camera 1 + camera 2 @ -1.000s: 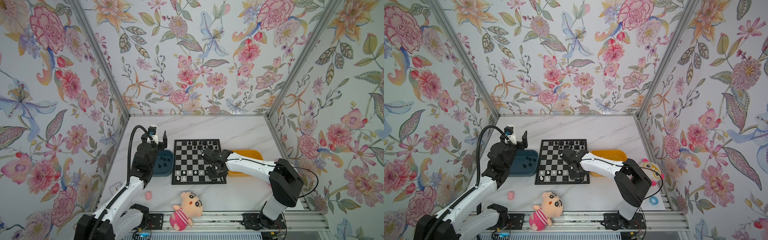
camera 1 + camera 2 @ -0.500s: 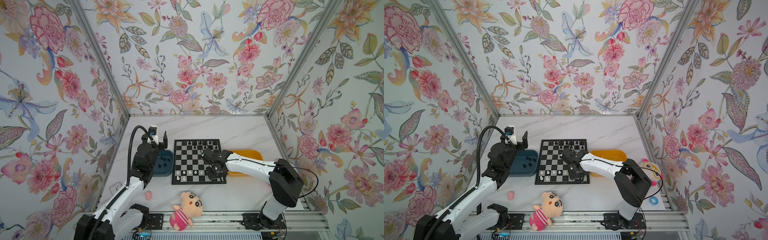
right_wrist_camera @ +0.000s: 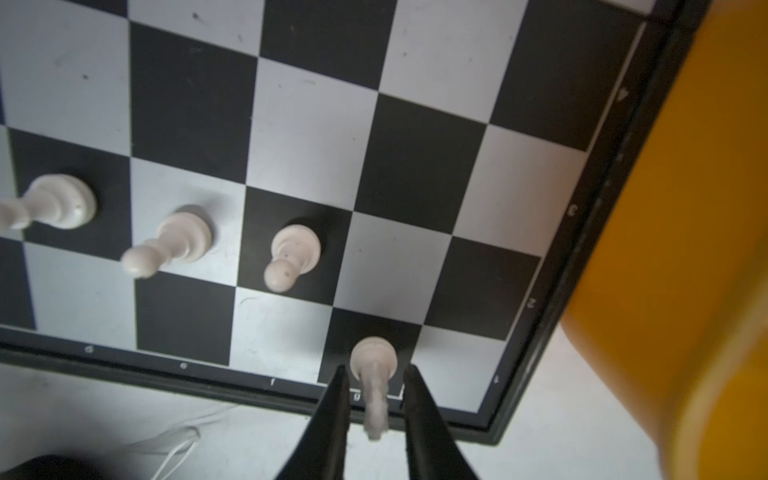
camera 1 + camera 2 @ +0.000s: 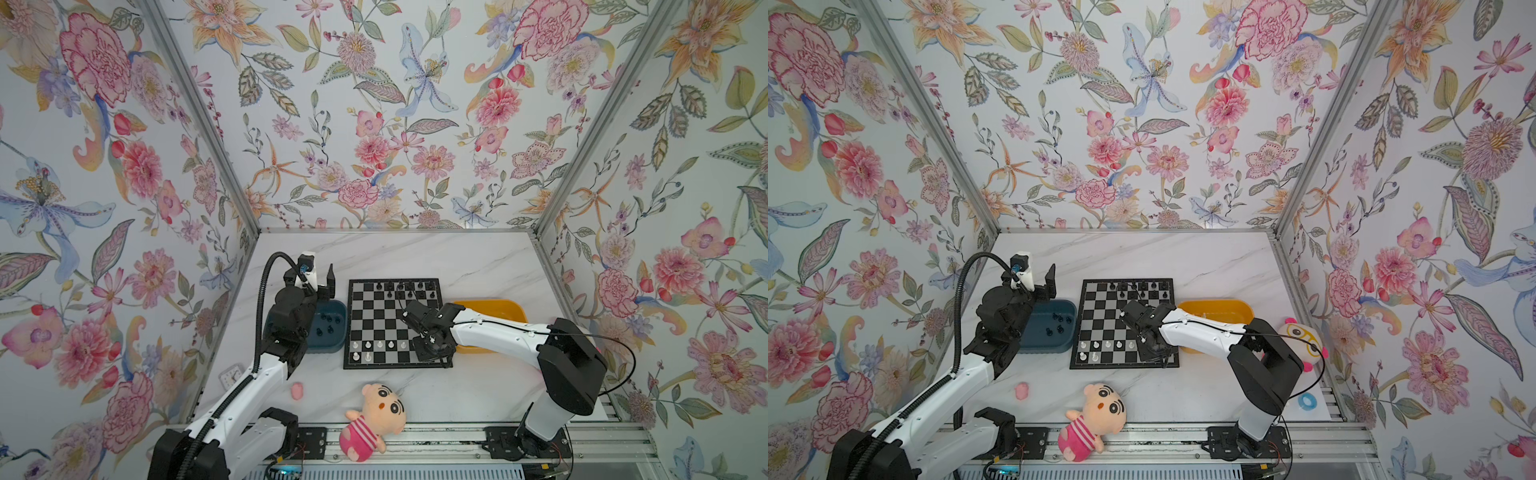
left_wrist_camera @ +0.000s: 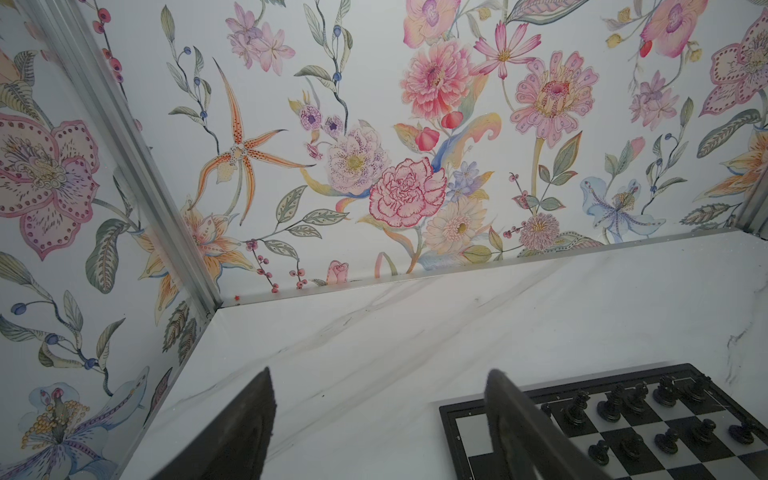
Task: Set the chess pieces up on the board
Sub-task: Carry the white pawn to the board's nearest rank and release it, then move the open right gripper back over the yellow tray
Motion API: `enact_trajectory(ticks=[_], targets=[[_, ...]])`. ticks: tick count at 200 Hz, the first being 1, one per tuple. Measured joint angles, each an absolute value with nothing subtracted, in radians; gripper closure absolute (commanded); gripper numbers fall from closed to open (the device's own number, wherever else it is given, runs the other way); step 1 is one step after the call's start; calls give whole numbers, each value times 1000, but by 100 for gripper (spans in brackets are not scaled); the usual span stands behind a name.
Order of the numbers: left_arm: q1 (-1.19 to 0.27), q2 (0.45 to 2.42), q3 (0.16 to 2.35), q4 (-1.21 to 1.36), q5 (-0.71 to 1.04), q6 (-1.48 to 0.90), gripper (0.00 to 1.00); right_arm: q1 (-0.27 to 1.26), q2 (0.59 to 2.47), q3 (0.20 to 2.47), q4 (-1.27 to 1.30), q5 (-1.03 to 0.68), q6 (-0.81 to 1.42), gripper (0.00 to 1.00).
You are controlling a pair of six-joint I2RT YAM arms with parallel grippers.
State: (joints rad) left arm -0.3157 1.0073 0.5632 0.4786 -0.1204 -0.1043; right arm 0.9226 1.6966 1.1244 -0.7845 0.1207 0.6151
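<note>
The board (image 4: 376, 316) is partly set. Jaws of the right gripper (image 3: 374, 370) stand apart beside a white piece (image 3: 373, 356) on the near row. The left gripper (image 5: 379, 372) is wide apart, empty. More black pieces (image 4: 329, 330) lie in the tray (image 4: 326, 348).

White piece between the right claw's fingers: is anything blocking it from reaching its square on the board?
Nothing visible. The white piece stands upright on a black square in the board's near row, with the right gripper's fingers flanking it, slightly apart from it.
</note>
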Motion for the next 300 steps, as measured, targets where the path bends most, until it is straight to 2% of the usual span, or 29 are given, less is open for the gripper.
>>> enact_trajectory(ticks=[25,67,99,141,197,240,300], targets=[[-316,1007,563,478,-120,-104,19,923,1693,1124,-783,121,616,65],[-318,1004,563,472,-133,-104,19,915,1618,1146,-822,152,617,65],[-321,1004,563,472,-139,-104,19,854,1509,1203,-849,170,591,70],[-321,1015,563,472,-140,-101,19,670,1420,1218,-862,165,516,74],[-321,1070,578,464,-147,-101,20,480,1472,1216,-877,146,382,74],[-321,1091,598,464,-147,-102,20,442,1583,1216,-870,107,312,69],[-321,1107,605,464,-147,-101,20,442,1644,1216,-825,40,294,66]])
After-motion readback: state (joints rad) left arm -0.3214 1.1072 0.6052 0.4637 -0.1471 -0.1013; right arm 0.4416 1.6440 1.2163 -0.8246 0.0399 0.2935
